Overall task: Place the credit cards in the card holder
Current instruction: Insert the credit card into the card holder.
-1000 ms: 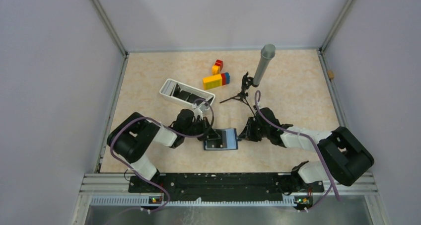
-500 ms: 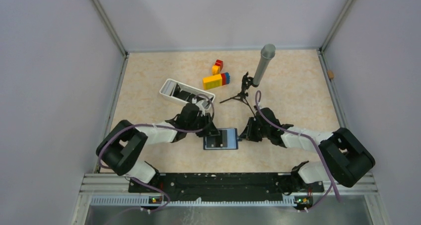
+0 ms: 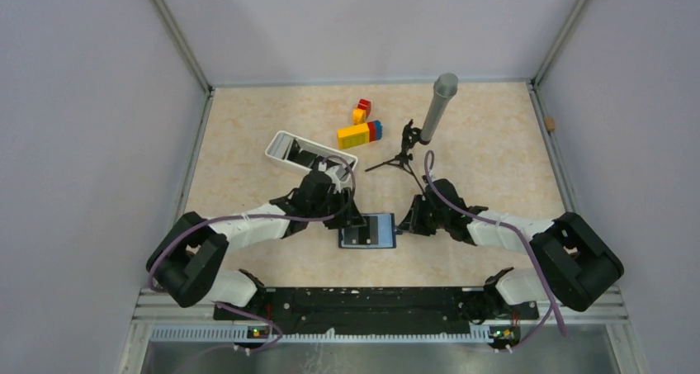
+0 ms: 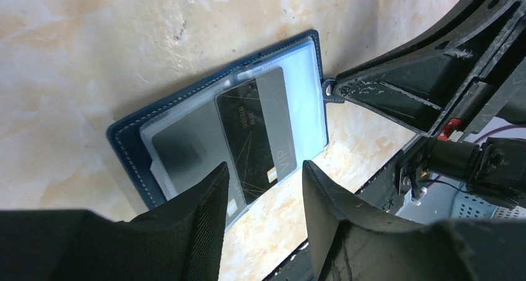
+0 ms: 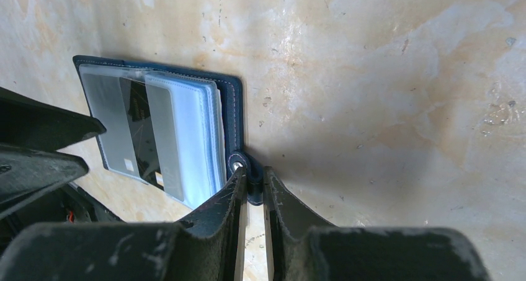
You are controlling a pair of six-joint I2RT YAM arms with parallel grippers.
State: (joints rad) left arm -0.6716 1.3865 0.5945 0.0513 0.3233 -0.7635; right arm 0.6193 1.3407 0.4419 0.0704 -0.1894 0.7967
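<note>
The navy card holder lies open on the table between my grippers. A black glossy credit card and a grey one lie in its clear sleeves. My left gripper is open and empty, just above the holder's left end. My right gripper is shut on the holder's snap tab at its right edge, low on the table. The right wrist view also shows the holder and the black card.
A white tray holding dark flat things stands behind my left gripper. Coloured blocks lie at the back. A grey cylinder on a small black tripod stands behind my right gripper.
The left arm's elbow has swung out to the left and nearer the base, while its gripper stayed at the holder's left end. The right arm and the holder have not moved.
</note>
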